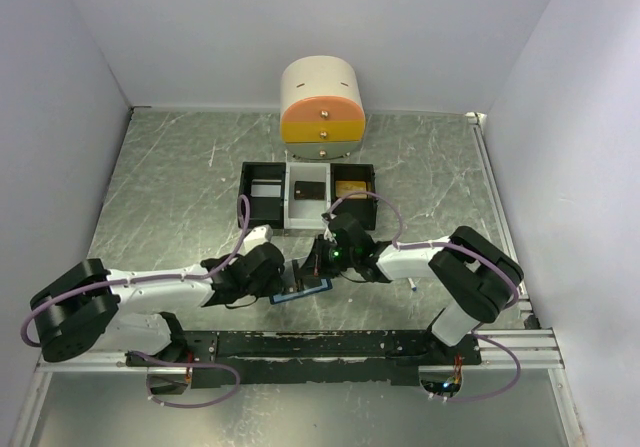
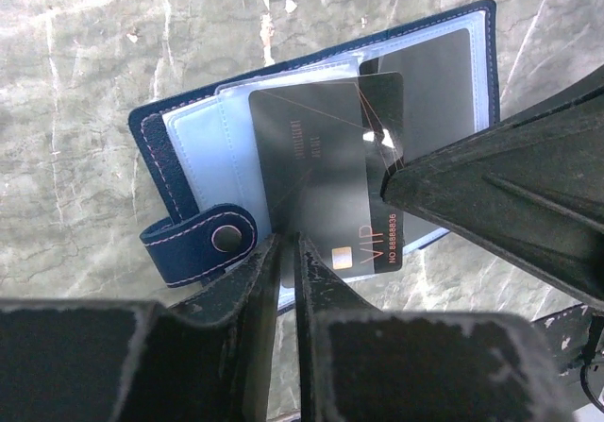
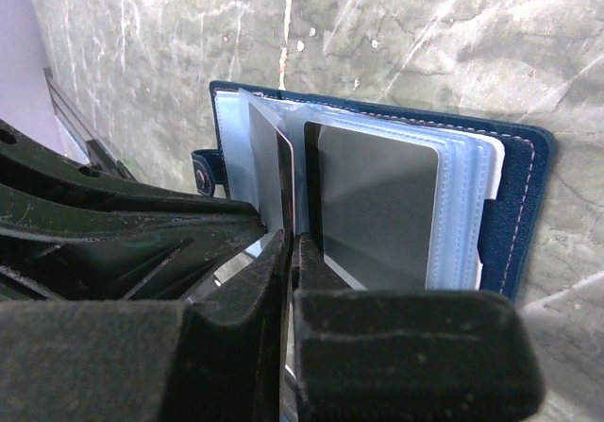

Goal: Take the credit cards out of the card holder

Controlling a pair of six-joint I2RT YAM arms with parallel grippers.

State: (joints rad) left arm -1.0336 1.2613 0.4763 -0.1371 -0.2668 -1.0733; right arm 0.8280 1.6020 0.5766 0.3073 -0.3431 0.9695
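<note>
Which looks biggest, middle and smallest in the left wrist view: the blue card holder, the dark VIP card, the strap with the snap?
1. card holder: partly hidden, yet clearly largest.
2. dark VIP card: fits within the holder's outline.
3. snap strap: smallest.

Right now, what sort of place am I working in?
Probably a lab test cell: plain white walls enclose a marble-patterned table, with an aluminium mounting rail along its near edge.

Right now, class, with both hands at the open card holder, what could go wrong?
The left hand grips the clear sleeve only at the dark card's bottom corner; it could slip out or bend.
The right hand seems to pinch just the dark card's edge that sticks out of the sleeve, so the holder may lift or drag with the card.
</note>
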